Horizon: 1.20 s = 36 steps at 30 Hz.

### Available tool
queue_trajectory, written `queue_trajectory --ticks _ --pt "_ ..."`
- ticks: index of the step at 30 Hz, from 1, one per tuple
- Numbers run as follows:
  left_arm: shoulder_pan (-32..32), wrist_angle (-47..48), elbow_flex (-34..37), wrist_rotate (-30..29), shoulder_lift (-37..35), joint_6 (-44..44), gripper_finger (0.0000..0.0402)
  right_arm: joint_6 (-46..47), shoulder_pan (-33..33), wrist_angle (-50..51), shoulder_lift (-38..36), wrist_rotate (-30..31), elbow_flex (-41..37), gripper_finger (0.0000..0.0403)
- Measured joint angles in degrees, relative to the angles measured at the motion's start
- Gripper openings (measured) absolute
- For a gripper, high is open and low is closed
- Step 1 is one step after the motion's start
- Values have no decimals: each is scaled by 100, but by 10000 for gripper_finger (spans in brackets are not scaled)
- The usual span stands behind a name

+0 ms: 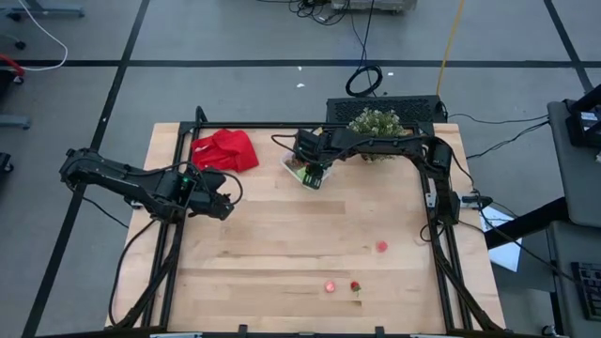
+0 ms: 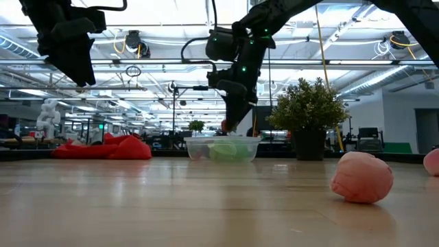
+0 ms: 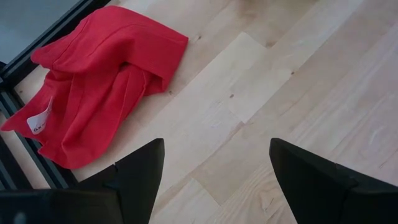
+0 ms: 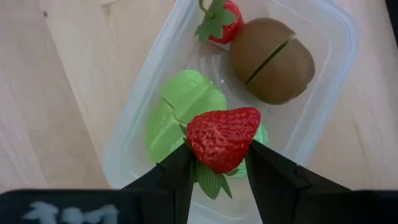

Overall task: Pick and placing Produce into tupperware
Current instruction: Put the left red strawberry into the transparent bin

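Right claw [image 4: 219, 163] grips a strawberry [image 4: 222, 138] directly over the tupperware [image 4: 323, 93], already holding four produce pieces; three more [image 1: 355, 286] sit on counter [image 1: 282, 244] well away; left claw [image 3: 214, 171] wide, idle.

A red cloth [image 1: 225, 150] lay crumpled near the far left corner of the wooden table [image 1: 282, 244], beside the black frame rail [image 1: 178, 141]. In the left wrist view the red cloth [image 3: 93, 81] showed a small white label [image 3: 40, 118] at one edge. A bushy green potted plant [image 1: 376, 124] stood at the far edge of the table, right of centre; in the low view the potted plant [image 2: 309, 110] sat in a dark pot [image 2: 309, 145]. Black cables [image 1: 364, 80] lay coiled on the grey floor beyond the table. The low view showed a large room with ceiling lights [image 2: 226, 10] behind the table
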<state>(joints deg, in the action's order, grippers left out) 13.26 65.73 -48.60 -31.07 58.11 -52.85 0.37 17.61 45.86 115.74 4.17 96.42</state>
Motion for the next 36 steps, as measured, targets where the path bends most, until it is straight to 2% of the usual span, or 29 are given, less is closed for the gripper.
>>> queue_trajectory --ticks 6,36 --pt "-1 0 0 0 0 -14 296 -1 22 -64 66 -274 0 130" --pt "1 -4 0 7 0 -10 296 -258 273 -790 70 -437 -317 130"
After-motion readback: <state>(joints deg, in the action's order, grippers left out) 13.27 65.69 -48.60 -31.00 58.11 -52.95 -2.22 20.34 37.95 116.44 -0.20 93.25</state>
